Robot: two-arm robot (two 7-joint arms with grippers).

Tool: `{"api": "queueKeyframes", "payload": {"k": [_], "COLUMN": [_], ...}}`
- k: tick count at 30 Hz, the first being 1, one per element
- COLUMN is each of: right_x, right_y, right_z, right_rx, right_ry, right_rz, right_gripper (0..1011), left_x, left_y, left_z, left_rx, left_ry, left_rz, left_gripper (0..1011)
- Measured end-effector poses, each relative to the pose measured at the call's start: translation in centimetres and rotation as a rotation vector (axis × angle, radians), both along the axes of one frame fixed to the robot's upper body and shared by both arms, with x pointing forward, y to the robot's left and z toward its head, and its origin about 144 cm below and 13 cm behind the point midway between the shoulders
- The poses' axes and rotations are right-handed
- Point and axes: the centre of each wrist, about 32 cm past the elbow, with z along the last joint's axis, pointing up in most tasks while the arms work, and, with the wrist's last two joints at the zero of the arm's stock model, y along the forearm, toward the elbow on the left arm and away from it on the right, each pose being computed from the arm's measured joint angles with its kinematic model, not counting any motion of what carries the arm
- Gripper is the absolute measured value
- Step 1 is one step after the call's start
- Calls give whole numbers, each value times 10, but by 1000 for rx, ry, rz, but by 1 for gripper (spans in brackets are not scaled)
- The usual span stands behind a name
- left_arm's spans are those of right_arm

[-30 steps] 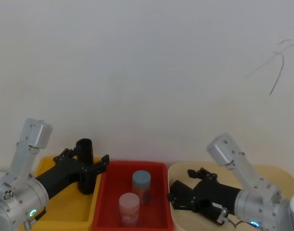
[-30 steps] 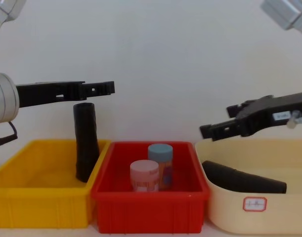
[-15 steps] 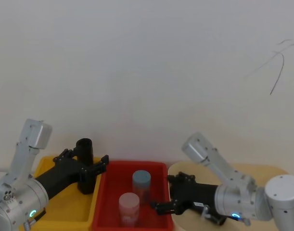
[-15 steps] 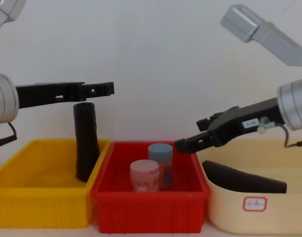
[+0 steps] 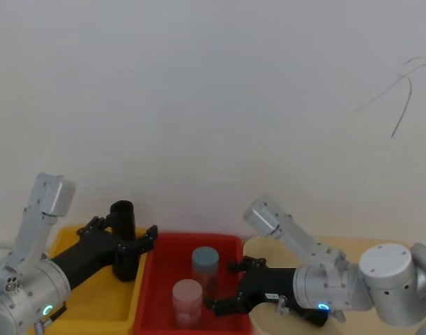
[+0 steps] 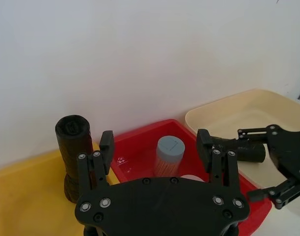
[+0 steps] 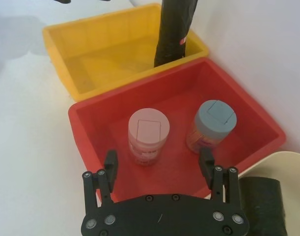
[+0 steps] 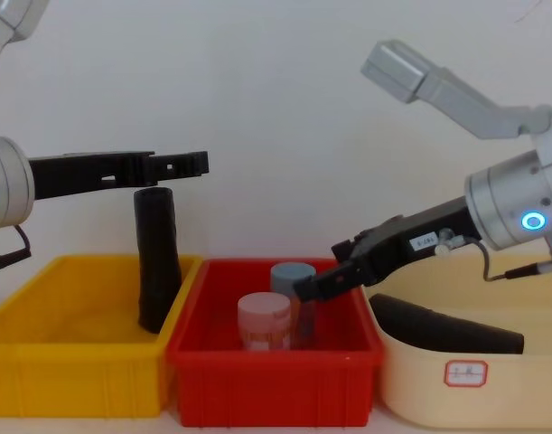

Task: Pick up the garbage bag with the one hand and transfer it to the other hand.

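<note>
The garbage bag (image 8: pixel 156 262) is a black wrinkled roll standing upright in the yellow bin (image 8: pixel 68 366), leaning against its wall nearest the red bin. My left gripper (image 8: pixel 192 163) hovers open just above the roll's top (image 5: pixel 122 209) without touching it. In the left wrist view the roll (image 6: pixel 73 147) stands off to one side of the open fingers (image 6: pixel 106 143). My right gripper (image 8: pixel 307 287), with a small white label, is open over the red bin (image 8: pixel 266 384), close to the jars. Nothing is between its fingers (image 7: pixel 110 161).
A pink-lidded jar (image 8: pixel 264 321) and a blue-lidded jar (image 8: pixel 293 274) stand in the red bin. A second black roll (image 8: pixel 447 330) lies on its side in the cream tub (image 8: pixel 474 398) at the right. A white wall is close behind.
My right gripper has swung left and down, from above the cream tub to over the red bin beside the jars. The left gripper and the roll have not moved.
</note>
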Motion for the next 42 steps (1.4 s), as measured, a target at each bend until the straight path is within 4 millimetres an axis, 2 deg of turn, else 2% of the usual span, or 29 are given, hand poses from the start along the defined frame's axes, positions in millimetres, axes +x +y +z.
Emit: {"api": "queueKeyframes", "payload": {"k": [18, 42], "right_x": [23, 36], "right_y": [19, 31], "right_z": [-9, -13], "right_rx": [-30, -65], "right_ry": [43, 75], "right_rz": [22, 30], "right_gripper": [1001, 1001], "left_x": [0, 0], "left_y": [0, 0], "left_z": [0, 0], "left_rx": [0, 0], "left_ry": [0, 0], "left_rz": [0, 0], "left_gripper": [1001, 1001]}}
